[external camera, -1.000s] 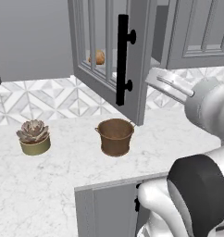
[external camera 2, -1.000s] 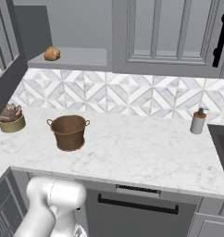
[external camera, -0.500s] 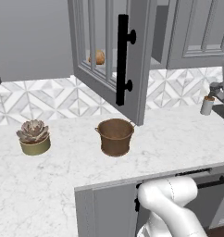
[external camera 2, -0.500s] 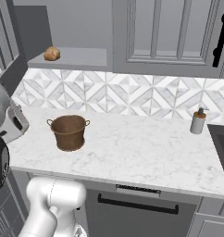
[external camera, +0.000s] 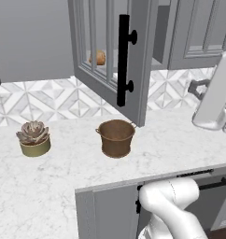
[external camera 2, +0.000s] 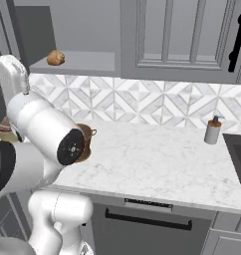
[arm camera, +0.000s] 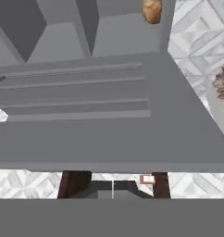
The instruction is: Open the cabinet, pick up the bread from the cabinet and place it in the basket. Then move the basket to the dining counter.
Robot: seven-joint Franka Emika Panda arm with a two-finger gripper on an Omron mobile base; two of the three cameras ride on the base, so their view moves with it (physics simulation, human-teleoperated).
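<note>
The kitchen counter (external camera: 49, 186), white and marble-veined, runs below a diamond-tiled backsplash (external camera 2: 142, 102). Above it hangs the cabinet (external camera 2: 77, 30), its glass-paned door (external camera: 110, 60) swung open toward the left base camera, the long black bar handle (external camera: 123, 60) on the door's near edge. The robot arm (external camera 2: 40, 134) rises at the left of the right base view and crosses the right edge of the left base view.

In the hand view the gripper (arm camera: 113, 185) sits at the bottom, close against the grey face of the open door (arm camera: 109, 120). Its two dark fingertips (arm camera: 73, 184) show a gap between them with nothing gripped, but the fingers are largely cut off by the frame's lower band, so how far apart they stand cannot be told.

The basket (external camera: 116, 137) stands upright on the counter just below the door's lower edge; its interior appears empty. In the right base view the basket (external camera 2: 87, 142) is partly hidden behind the arm's elbow.

A succulent in a yellowish pot (external camera: 34, 138) stands on the counter well to the left of the basket. A soap dispenser (external camera 2: 212, 130) stands near the sink (external camera 2: 238, 154).

The bread (external camera 2: 56, 58) lies on the cabinet shelf, visible through the door panes (external camera: 98, 57). In the hand view the bread (arm camera: 152, 10) appears at the top edge, beyond the door and well apart from the fingertips.
</note>
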